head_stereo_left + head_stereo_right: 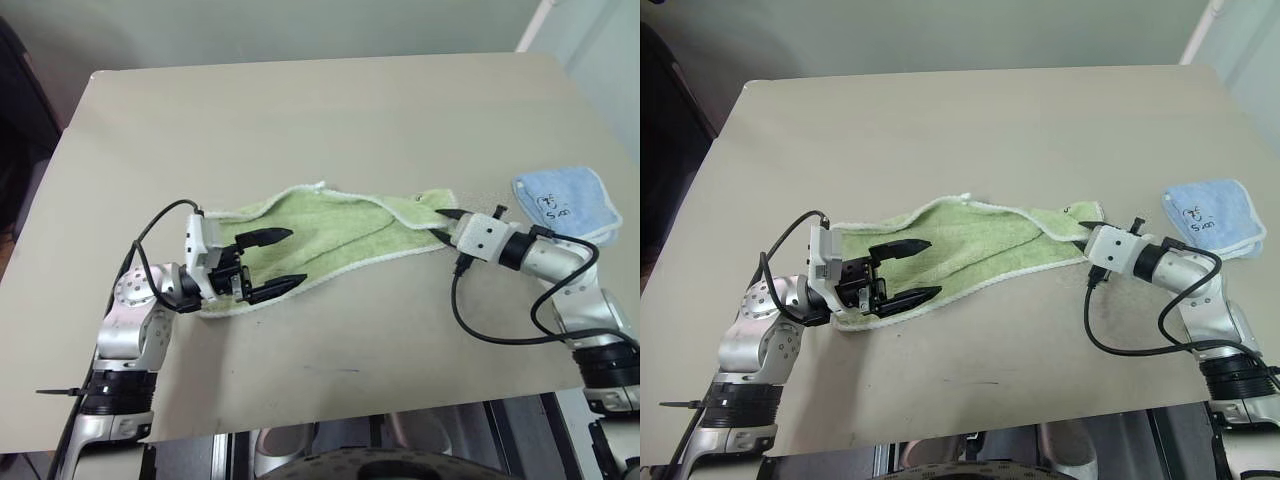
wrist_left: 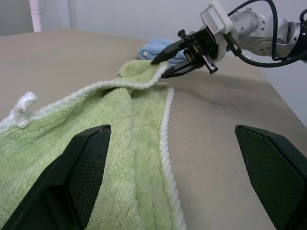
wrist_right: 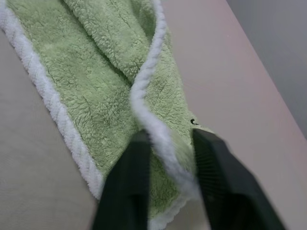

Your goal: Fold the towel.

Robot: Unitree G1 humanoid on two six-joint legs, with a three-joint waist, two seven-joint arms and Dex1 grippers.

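Light green terry towel [image 1: 330, 235] with white stitched edging lay lengthwise mid-bench [image 1: 300, 120], partly bunched. Right gripper [image 3: 168, 158] pinching white hem at far end; left gripper [image 1: 270, 262] jaws spread wide over near end. Best to lift pinched end gently, keeping edging from slipping. Small light blue cloth [image 1: 566, 203] lay apart.

Beige table [image 1: 330, 110], plain top; small light blue cloth [image 1: 565, 203] folded near its right edge, black scribble on it
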